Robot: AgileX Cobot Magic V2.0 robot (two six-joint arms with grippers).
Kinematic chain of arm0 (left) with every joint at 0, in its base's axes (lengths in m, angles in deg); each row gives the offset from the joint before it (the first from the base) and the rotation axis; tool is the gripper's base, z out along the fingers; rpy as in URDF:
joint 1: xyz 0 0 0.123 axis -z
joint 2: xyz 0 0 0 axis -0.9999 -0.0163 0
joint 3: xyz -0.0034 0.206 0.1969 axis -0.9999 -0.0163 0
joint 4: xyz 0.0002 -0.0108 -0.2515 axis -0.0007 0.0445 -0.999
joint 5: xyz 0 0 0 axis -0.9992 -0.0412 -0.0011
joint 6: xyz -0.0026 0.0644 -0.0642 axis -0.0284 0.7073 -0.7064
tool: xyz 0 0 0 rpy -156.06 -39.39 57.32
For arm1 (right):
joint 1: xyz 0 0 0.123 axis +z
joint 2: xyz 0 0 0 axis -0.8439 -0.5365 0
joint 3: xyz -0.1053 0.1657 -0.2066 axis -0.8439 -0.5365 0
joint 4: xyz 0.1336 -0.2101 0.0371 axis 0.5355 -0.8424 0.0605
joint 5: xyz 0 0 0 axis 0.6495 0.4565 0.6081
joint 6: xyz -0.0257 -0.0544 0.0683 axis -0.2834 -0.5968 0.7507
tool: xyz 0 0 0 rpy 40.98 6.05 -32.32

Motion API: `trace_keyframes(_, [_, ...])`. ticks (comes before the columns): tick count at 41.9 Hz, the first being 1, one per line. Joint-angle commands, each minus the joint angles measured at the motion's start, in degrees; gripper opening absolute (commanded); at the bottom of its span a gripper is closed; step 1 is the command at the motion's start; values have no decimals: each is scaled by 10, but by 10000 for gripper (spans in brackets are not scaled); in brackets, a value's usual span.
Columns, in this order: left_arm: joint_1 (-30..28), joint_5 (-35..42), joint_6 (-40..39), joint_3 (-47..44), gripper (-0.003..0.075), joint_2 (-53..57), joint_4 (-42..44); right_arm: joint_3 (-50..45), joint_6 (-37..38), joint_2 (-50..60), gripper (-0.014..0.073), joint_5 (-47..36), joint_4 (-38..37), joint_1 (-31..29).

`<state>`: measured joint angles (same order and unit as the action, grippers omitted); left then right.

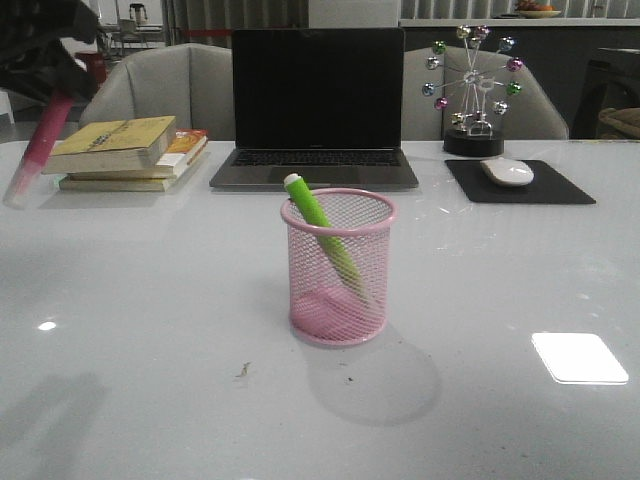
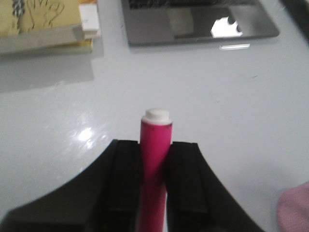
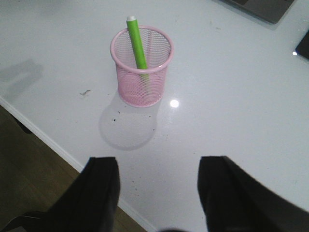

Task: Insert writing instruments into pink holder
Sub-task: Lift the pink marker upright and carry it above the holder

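While left gripper (image 2: 153, 193) clamps magenta pen (image 2: 154, 159) tilted, whitish end down; right gripper (image 3: 159, 193) apart.

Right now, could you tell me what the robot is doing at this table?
It is loading pens into the pink holder. The green pen already leans inside it. The left gripper is shut on the magenta pen, held in the air off to the left. The right gripper is open and holds nothing.

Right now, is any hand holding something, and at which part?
The left hand holds the pink marker on its barrel, below the white end. The right hand holds nothing.
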<state>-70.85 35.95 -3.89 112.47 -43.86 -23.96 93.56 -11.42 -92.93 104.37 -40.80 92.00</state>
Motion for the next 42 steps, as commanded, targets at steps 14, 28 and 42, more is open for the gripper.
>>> trace_keyframes(14, [281,412,-2,-72,92,40,-10,16,-3,1,477,-40,-9,-1])
trace_keyframes(28, [378,586,-37,-47,92,-78,-7,16,-3,1,477,-40,-9,-1])
trace_keyframes(42, [378,624,-74,22,92,-194,-5,16,-3,1,477,-40,-9,-1])
